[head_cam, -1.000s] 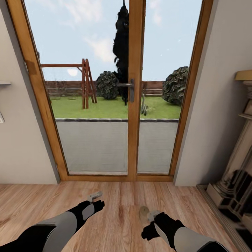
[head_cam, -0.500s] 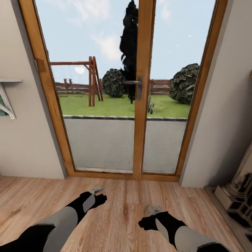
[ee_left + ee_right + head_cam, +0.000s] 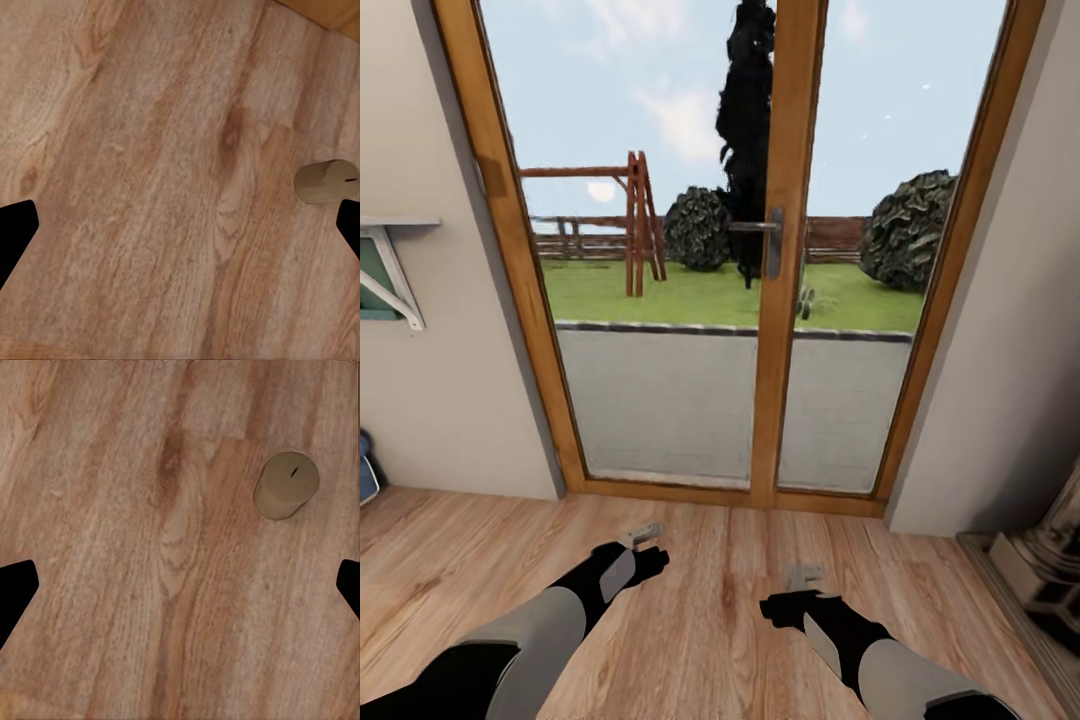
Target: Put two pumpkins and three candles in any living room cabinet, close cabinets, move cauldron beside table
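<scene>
One candle [image 3: 286, 484] lies on bare plank floor [image 3: 135, 547]

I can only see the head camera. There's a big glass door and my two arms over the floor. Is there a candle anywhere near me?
Observer: Yes. The right wrist camera shows one candle standing on the wood floor in front of the right pincer.
Operator: Is the pincer grabbing it?
Observer: No. In that view its fingertips are far apart, open, and the candle touches neither.
Operator: Can my other arm see a candle too?
Observer: Yes. The left wrist camera shows a candle on the floor, close to one fingertip of the open left pincer.
</scene>
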Controlling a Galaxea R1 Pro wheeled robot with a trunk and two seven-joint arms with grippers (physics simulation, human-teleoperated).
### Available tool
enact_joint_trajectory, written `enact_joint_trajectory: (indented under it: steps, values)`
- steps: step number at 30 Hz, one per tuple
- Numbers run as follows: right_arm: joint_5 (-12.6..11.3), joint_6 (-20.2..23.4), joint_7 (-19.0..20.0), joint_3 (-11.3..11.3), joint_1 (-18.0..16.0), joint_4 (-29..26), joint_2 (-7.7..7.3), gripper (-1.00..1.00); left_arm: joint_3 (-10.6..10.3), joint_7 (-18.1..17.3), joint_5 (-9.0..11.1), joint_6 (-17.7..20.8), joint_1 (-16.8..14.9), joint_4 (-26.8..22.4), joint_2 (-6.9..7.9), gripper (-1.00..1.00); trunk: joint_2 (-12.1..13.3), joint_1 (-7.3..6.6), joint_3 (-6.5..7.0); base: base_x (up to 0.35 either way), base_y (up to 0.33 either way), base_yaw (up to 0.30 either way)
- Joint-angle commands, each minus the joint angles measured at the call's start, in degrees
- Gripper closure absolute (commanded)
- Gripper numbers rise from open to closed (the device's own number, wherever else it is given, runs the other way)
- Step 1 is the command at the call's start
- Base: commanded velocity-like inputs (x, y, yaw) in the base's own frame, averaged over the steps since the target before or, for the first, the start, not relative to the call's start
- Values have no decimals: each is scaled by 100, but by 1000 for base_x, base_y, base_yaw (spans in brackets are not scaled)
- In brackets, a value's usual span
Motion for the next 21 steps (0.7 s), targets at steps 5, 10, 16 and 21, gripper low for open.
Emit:
enact_joint_trajectory:
  steps: [5,10,16,21]
  values:
    - [-52,-3,-2,39,-1,-11,-32,-100,5,51,6,25,0,3,-33,-100,-3,-1,-49,0,0,-143]
    - [-51,-20,-2,39,-1,-26,-50,-100,-2,56,1,20,0,7,-39,-100,-3,-1,-88,0,0,-181]
    - [-51,-120,-10,31,0,-52,-138,-100,-65,30,-33,18,0,-8,-46,-100,-3,-1,-115,0,0,-83]
    - [-51,-120,-11,34,0,-54,-136,-100,-351,14,-49,23,0,-46,-49,-100,-3,-1,-116,0,0,-4]
